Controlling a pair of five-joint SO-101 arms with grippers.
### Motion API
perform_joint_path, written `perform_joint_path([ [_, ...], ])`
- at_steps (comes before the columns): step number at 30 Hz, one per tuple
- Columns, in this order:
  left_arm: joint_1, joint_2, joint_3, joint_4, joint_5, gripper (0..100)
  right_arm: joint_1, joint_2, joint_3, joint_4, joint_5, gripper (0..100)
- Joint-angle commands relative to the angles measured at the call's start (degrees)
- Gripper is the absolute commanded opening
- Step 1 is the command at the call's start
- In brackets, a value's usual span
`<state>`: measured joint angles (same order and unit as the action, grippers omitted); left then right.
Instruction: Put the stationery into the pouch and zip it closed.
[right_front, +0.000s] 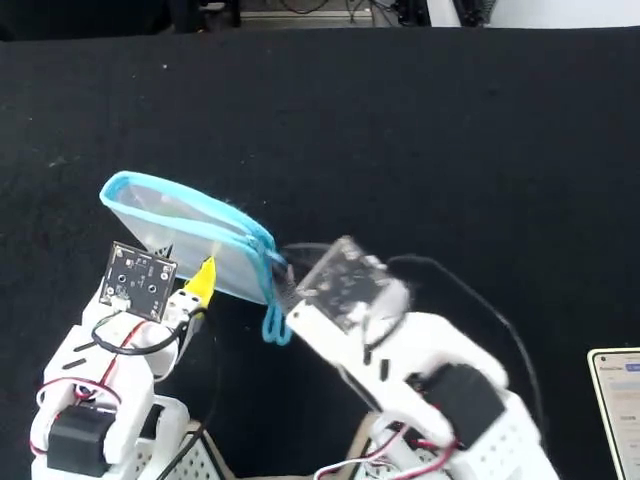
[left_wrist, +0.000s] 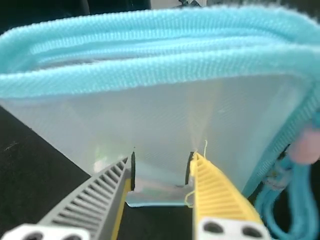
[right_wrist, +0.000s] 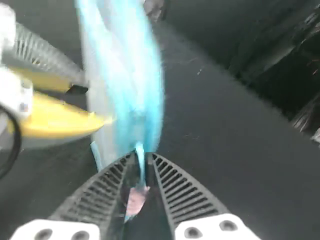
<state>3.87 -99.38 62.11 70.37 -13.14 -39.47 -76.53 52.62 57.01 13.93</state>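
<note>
The clear pouch (right_front: 185, 235) with light blue trim is held tilted above the black table, its blue zipper edge (left_wrist: 150, 55) uppermost. My left gripper (right_front: 203, 280) (left_wrist: 161, 175) is part open at the pouch's lower edge, with the yellow finger (left_wrist: 215, 195) on one side and the grey finger on the other. My right gripper (right_front: 281, 288) (right_wrist: 143, 167) is at the pouch's near end, shut on the blue zipper pull (right_wrist: 140, 155). A blue cord loop (right_front: 272, 328) hangs below it. I cannot see any stationery inside the pouch.
A phone (right_front: 618, 400) lies at the table's right edge. The black table (right_front: 430, 150) stretches bare behind and to the right of the arms.
</note>
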Motion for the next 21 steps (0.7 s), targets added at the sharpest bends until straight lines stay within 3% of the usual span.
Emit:
perform_joint_path([
  [1,0.8,0.1,-5.4,-0.3,-1.1,19,2.2,2.2,-11.6,3.6,2.4,1.1],
  [8,0.8,0.1,-7.5,-0.1,-2.9,20,2.1,17.9,-21.9,5.6,8.0,1.1],
  [13,1.8,0.1,-13.7,4.8,-2.8,20,2.1,25.4,-29.8,7.0,8.5,1.1],
  [21,18.0,0.3,-16.1,9.5,-2.8,20,2.0,27.4,-34.9,11.1,8.5,1.1],
])
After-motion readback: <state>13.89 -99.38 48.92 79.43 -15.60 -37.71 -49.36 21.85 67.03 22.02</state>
